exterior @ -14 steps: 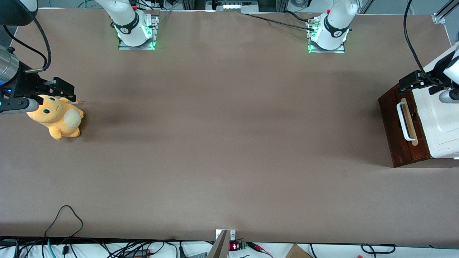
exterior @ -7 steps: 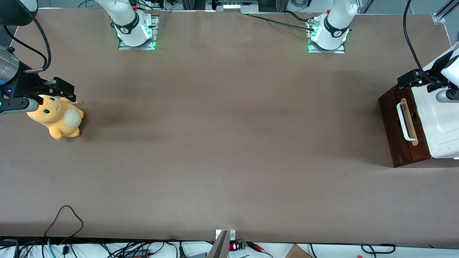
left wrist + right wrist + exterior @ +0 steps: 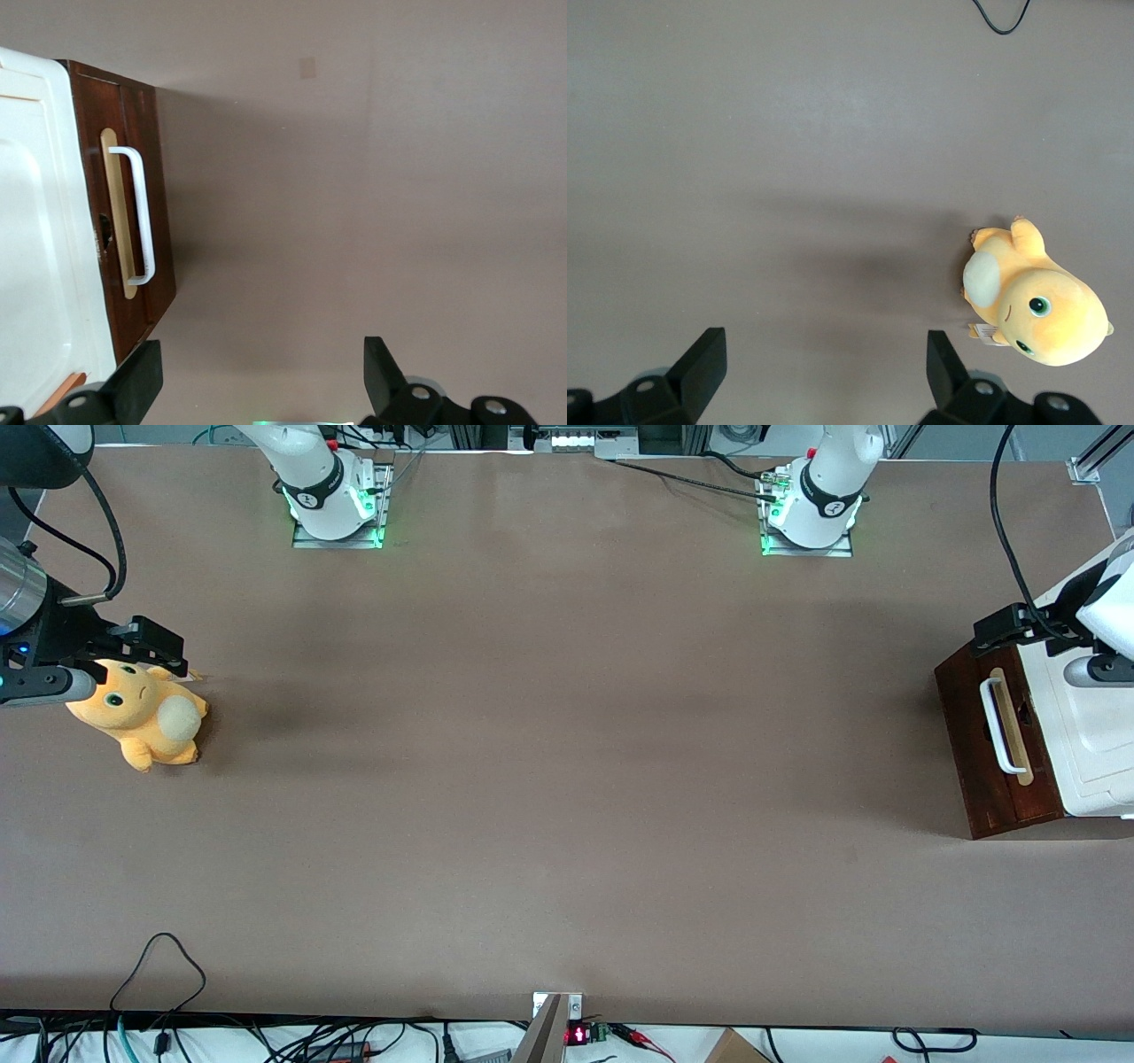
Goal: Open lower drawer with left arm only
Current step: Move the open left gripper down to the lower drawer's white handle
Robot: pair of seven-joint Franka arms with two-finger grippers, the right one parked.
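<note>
Where the table (image 3: 567, 779) ends on the working arm's side, a white-topped cabinet (image 3: 1094, 726) is recorded, cut off by the edge of the front view so that its full extent is not shown. The lower drawer (image 3: 983, 753) is seen as a dark reddish-brown front with a white bar handle (image 3: 997, 726) on a pale strip; whether it is fully closed cannot be told, and no tray is visible. The left arm (image 3: 1103, 602) is only partly in view above the cabinet's farther corner. Its gripper (image 3: 257, 381) is held above the table in front of the drawer, apart from the handle, its two fingers (image 3: 133, 382) spread wide with nothing between them. Toward the parked arm's end, a yellow plush toy (image 3: 142, 722) is listed, lying on the table.
</note>
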